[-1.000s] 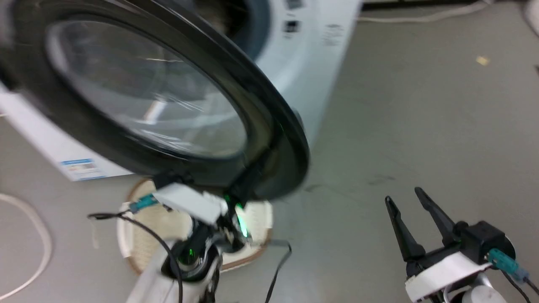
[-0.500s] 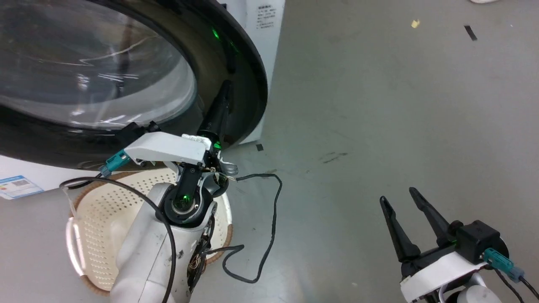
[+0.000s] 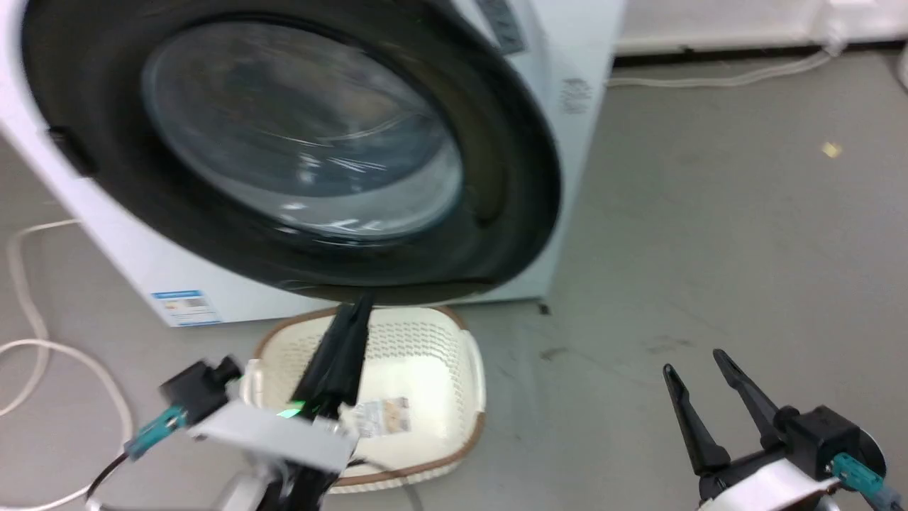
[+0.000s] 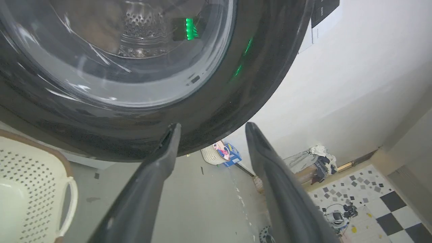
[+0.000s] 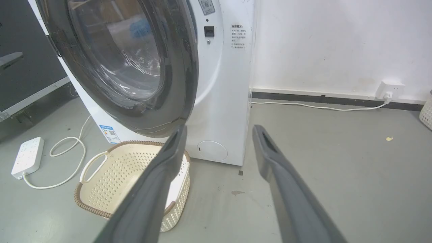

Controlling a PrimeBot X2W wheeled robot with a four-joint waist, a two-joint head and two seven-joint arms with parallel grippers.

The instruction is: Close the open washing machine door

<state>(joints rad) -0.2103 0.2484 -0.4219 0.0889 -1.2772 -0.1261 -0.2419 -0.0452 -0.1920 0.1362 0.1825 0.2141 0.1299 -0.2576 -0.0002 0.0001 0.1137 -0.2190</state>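
Note:
The washing machine door (image 3: 511,177), a wide glossy black rim around a bulging glass window (image 3: 305,135), lies almost flat against the white machine front (image 3: 567,64). In the right wrist view the door (image 5: 182,77) still stands slightly off the front, and the latch slot (image 5: 209,31) shows beside its free edge. My left gripper (image 3: 355,312) is open just below the door's lower rim (image 4: 209,111), above the basket, nothing between its fingers (image 4: 162,158). Whether it touches the rim I cannot tell. My right gripper (image 3: 694,362) hangs open over bare floor, far right of the door.
A cream perforated basket (image 3: 454,333) sits on the floor under the door. White cable (image 3: 21,341) loops at the left, near a power strip (image 5: 27,157). Another cable runs along the wall to a socket (image 5: 388,89). Grey floor (image 3: 709,213) spreads to the right.
The door has swung from wide open to nearly against the machine. My left gripper, against the front of the rim half a second ago, now sits lower, below it. The head camera shifted.

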